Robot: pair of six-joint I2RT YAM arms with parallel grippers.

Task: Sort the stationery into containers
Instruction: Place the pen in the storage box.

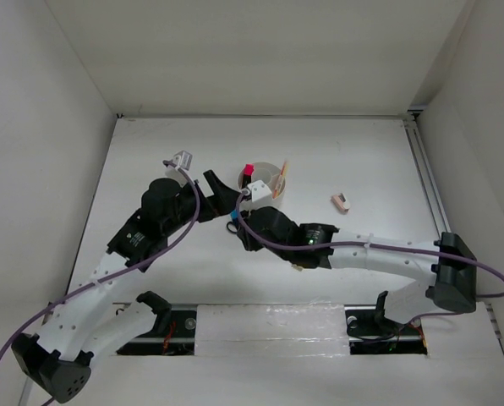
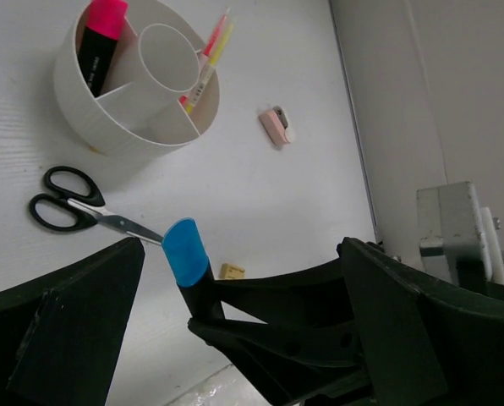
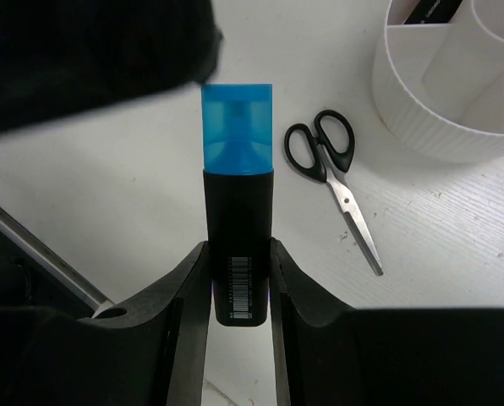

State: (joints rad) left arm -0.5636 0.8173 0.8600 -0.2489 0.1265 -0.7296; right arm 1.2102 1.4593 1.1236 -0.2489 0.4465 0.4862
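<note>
Right gripper (image 3: 239, 254) clamps the blue-and-black highlighter (image 3: 238, 127) by its black barrel, cap up; light, rigid, smooth plastic, probably best held mid-barrel. Left gripper (image 2: 235, 330) gapes empty beside it. Beyond, scissors (image 3: 341, 182) lie flat near the white tub (image 3: 438, 123)

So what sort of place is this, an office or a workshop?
Probably a robot test cell: a white table boxed in by plain walls, a left arm and right arm bolted at its edge, scissors and a tub as props.
</note>
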